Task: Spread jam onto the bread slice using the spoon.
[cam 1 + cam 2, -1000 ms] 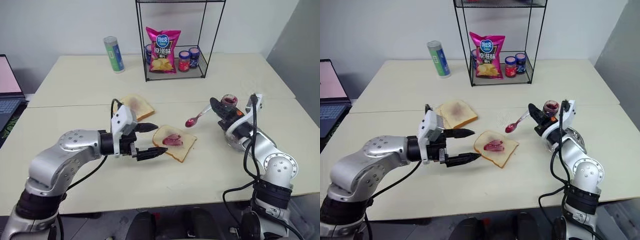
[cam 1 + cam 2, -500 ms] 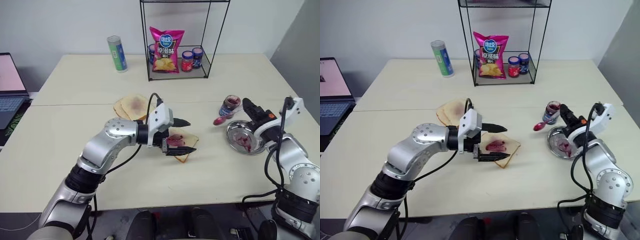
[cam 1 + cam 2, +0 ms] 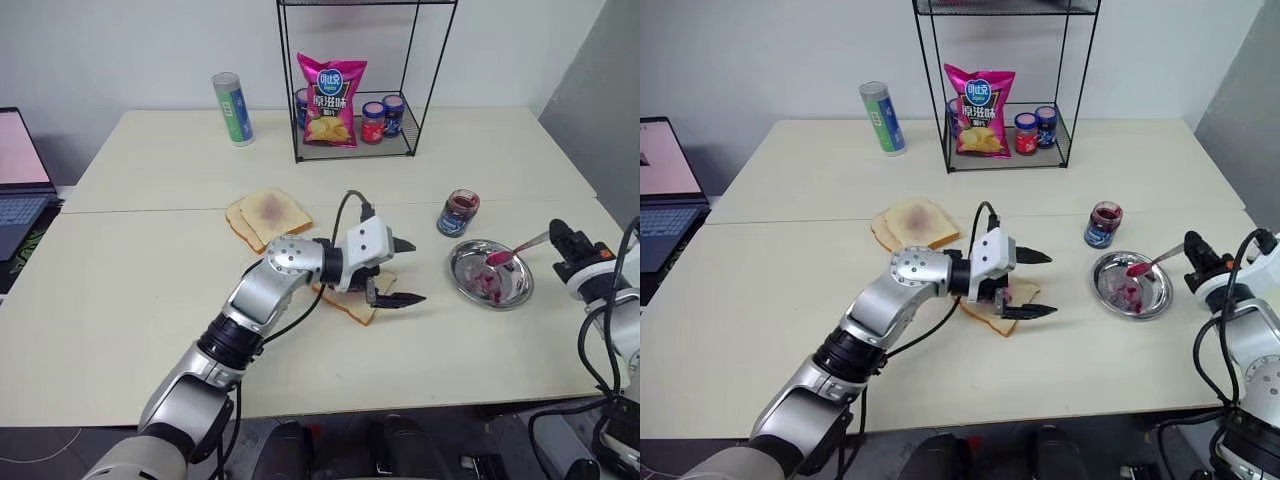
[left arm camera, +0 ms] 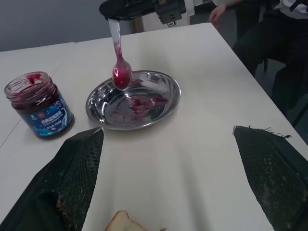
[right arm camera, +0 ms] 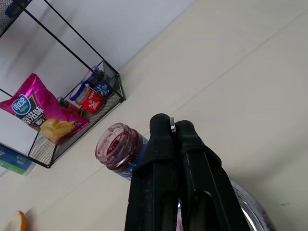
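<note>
The bread slice (image 3: 350,305), smeared purple-red at its centre, lies mid-table, mostly covered by my left gripper (image 3: 408,270). That gripper stands open above the slice's right side, fingers pointing toward the round steel dish (image 3: 455,272). A corner of the slice (image 4: 126,222) peeks between the fingers in the left wrist view. My right gripper (image 3: 553,234) is shut on the spoon (image 3: 520,247) by its handle. The stained bowl of the spoon (image 4: 121,76) hangs just over the dish's far side. The open jar of jam (image 3: 459,212) stands behind the dish, to its left.
Two overlapped slices (image 3: 268,213) lie left of the bread slice. A wire rack (image 3: 350,150) at the back holds a pink chip bag and blue-lidded jars. A green can (image 3: 230,108) stands beside it, a laptop (image 3: 20,170) at the far left. A person's hand (image 4: 219,9) shows beyond the table.
My left gripper has swept right across the bread slice, still open. My right gripper has carried the spoon right, from beside the jam jar to over the steel dish.
</note>
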`<state>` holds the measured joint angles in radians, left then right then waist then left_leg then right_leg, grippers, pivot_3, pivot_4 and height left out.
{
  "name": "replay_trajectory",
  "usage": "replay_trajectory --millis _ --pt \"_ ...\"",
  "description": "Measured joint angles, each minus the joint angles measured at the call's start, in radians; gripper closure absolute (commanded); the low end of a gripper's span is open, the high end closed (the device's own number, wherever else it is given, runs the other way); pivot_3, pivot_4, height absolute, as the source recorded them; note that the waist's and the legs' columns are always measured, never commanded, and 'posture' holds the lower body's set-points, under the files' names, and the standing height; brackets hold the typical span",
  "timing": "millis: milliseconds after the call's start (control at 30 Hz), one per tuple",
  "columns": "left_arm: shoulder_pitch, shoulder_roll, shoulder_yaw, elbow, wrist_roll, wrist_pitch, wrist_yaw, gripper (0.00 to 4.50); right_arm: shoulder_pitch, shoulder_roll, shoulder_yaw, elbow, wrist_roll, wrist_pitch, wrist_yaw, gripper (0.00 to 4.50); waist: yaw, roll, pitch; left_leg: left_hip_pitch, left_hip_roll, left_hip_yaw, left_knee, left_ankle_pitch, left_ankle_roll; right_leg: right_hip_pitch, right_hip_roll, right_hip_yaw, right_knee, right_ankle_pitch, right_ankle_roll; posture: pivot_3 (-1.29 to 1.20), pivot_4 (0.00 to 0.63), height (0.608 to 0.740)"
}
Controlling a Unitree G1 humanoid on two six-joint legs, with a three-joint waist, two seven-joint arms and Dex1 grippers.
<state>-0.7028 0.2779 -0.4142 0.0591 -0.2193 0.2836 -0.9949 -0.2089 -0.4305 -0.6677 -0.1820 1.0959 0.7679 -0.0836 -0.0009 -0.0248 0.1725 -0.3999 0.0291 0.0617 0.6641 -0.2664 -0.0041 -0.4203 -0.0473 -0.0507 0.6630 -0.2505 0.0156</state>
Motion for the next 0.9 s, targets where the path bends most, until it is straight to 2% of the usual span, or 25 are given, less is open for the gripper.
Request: replay_trajectory --millis 133,667,767,900 --pt "-0.016 -0.029 0.011 0.004 -0.001 0.002 0.004 0.00 0.030 0.000 0.001 0.042 -0.026 -0.021 0.034 4.47 0.000 0.000 0.000 0.000 0.000 0.000 0.000 0.000 0.000 0.000 0.000 0.000 0.000 0.000 0.000 0.00 0.150 0.740" --pt "-0.004 -0.007 0.028 -0.007 0.008 0.015 0.001 0.00 0.006 -0.011 0.004 0.193 -0.122 -0.099 0.149 4.47 -0.001 0.001 -0.001 0.001 0.000 0.000 0.000 0.000 0.000 0.000 0.001 0.001 0.001 0.000 0.000 0.00 0.150 0.740" --pt "-0.004 -0.007 0.029 -0.008 0.006 0.017 0.000 0.00 -0.002 -0.012 0.007 0.207 -0.139 -0.106 0.162 3.91 -0.001 0.001 -0.001 0.001 0.000 0.000 0.001 0.000 0.000 0.000 0.001 0.001 0.001 0.000 0.000 0.00 0.150 0.740" --pt "-0.004 -0.006 0.030 -0.008 0.005 0.019 0.000 0.00 -0.002 -0.012 0.022 0.229 -0.162 -0.106 0.165 2.96 -0.001 0.001 -0.001 0.001 0.000 0.000 0.001 0.000 0.000 0.000 0.001 0.001 0.001 0.000 0.000 0.00 0.150 0.740"
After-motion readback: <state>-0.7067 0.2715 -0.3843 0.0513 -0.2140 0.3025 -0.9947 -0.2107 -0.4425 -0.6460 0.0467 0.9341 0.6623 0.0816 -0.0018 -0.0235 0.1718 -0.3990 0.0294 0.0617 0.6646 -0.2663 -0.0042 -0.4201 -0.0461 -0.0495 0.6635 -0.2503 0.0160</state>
